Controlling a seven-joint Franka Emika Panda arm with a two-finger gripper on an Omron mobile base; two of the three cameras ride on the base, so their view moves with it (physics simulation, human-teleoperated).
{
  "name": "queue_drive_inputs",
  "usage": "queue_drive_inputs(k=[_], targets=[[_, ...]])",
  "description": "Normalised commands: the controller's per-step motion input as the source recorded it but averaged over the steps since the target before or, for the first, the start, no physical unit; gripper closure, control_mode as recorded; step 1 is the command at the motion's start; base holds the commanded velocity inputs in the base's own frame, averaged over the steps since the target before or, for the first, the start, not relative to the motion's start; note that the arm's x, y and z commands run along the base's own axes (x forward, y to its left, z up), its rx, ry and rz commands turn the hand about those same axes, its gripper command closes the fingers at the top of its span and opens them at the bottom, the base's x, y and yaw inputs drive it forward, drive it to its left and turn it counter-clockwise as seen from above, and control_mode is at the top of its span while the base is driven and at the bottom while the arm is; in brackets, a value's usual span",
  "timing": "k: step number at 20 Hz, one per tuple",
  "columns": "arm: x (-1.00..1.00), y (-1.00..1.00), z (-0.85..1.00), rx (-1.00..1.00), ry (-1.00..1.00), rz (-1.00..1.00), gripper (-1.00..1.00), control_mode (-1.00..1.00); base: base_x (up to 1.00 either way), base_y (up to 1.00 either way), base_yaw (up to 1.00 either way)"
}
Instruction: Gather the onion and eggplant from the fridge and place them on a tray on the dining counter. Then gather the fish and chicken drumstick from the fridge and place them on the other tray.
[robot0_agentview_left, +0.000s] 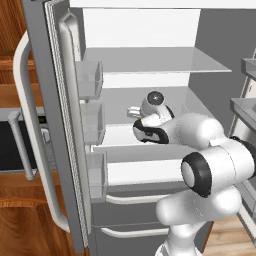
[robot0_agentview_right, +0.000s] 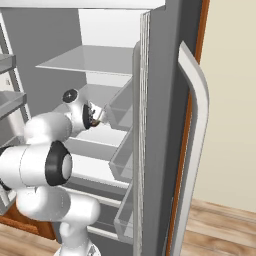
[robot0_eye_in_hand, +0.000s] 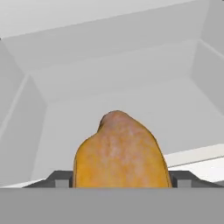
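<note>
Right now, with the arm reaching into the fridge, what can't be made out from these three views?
- Chicken drumstick, hand view: lower end cut off at the frame's bottom.
- Gripper, hand view: the drumstick covers the gap, so contact is unclear.
- Gripper, right base view: too small to read.
- Fridge shelf, left base view: the arm hides what lies there.

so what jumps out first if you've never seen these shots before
The golden-brown chicken drumstick looms large in the hand view, sitting between the two dark fingertips of the claw, with pale fridge walls behind it. In the base views, the white arm reaches deep into the open fridge, past the big grey door.
</note>
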Motion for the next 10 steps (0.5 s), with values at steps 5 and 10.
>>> queue_drive_inputs(k=[5, 10], targets=[[-0.99, 0.00, 0.13, 0.02, 0.09, -0.01, 1.00, -1.00, 0.00, 0.00, 0.00], [-1.00, 0.01, 0.20, 0.00, 0.00, -0.03, 1.00, -1.00, 0.00, 0.00, 0.00]])
